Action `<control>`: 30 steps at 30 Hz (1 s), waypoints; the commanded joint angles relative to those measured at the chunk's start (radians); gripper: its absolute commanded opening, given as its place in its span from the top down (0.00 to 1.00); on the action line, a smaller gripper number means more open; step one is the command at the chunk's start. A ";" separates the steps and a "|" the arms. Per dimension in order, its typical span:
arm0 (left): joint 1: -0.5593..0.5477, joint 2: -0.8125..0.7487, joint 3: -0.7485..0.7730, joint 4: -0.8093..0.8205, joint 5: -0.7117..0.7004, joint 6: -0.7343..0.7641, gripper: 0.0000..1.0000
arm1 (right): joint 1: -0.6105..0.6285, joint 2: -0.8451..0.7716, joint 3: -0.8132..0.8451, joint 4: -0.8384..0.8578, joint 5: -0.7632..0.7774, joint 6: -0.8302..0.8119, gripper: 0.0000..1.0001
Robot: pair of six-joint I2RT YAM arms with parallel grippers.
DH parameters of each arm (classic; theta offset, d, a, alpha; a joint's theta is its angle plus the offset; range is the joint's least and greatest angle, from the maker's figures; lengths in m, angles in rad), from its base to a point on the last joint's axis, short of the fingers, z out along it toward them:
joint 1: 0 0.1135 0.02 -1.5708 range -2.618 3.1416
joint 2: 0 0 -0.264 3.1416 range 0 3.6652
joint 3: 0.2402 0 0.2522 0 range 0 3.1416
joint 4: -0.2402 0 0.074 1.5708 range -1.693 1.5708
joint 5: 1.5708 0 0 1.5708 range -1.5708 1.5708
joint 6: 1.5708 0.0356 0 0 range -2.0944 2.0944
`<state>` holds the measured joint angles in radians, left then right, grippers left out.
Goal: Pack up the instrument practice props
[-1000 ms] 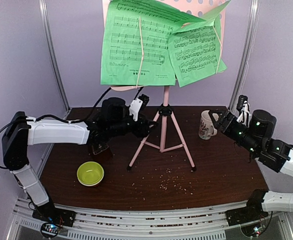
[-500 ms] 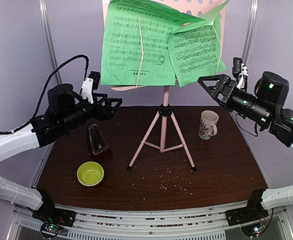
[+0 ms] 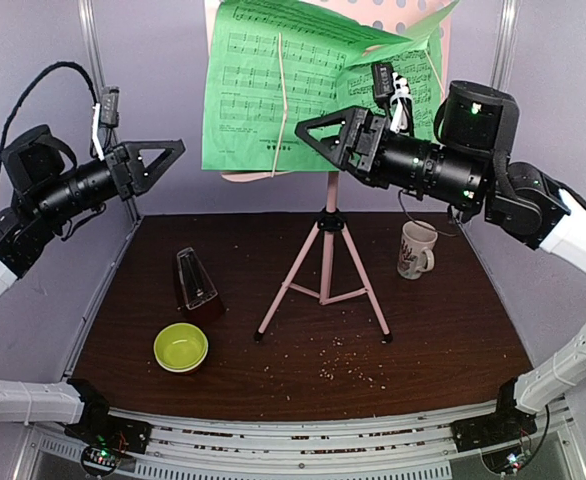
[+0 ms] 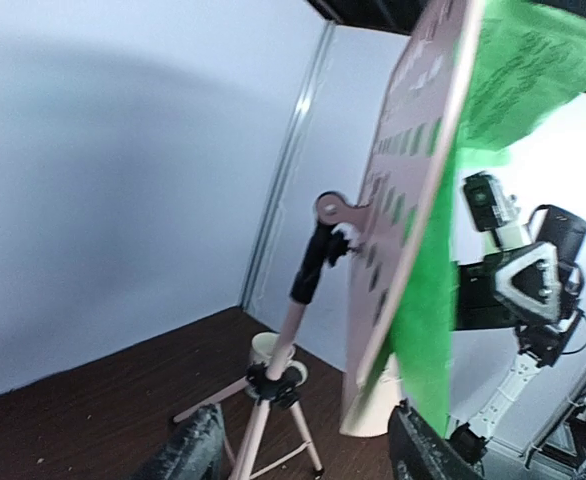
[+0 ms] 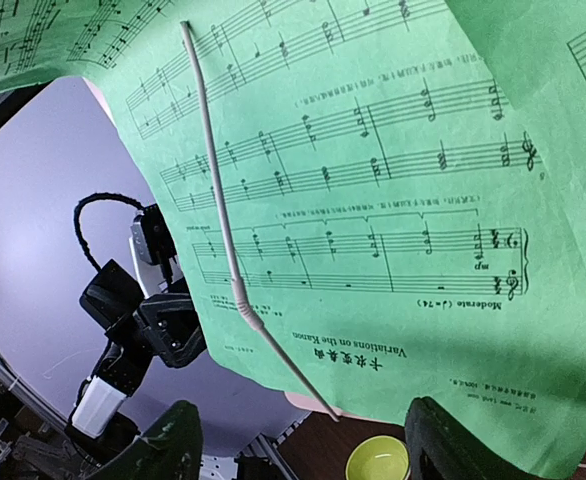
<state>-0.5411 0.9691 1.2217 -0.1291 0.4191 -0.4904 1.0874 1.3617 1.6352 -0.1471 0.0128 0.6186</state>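
Between lilac walls [image 3: 23,30], a pink music stand [image 3: 326,262] occupies the crumb-speckled table [image 3: 443,330].

A stand [image 3: 328,250] rises from the middle of a table [image 3: 453,340], its three legs spread on the top. Pages [image 3: 273,90] rest side by side against the front of its desk, high above the table. A metronome [image 3: 195,285] sits left of the stand, with a bowl [image 3: 181,347] just before it, nearer the front edge. A mug [image 3: 415,248] sits right of the stand, toward the back. Crumbs [image 3: 341,362] lie scattered before the legs. The left gripper [image 3: 163,165] hangs raised at the left, apart from the pages. The right gripper [image 3: 321,135] hangs close before their lower part.
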 commanded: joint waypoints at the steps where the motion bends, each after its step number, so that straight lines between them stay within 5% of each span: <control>1: 0.005 0.045 0.121 0.024 0.241 -0.074 0.45 | 0.006 0.043 0.079 0.052 -0.019 0.010 0.30; 10: -0.003 0.132 0.228 -0.037 0.378 -0.049 0.50 | 0.007 0.160 0.230 0.087 -0.005 0.005 0.39; 24: -0.055 0.184 0.294 -0.128 0.337 0.020 0.69 | 0.007 0.257 0.365 0.115 0.037 -0.022 0.49; 30: -0.067 0.205 0.305 -0.145 0.323 0.033 0.69 | 0.008 0.260 0.368 0.134 0.049 -0.028 0.54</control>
<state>-0.5976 1.1591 1.4929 -0.2649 0.7544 -0.4850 1.0889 1.6138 1.9743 -0.0536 0.0402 0.6052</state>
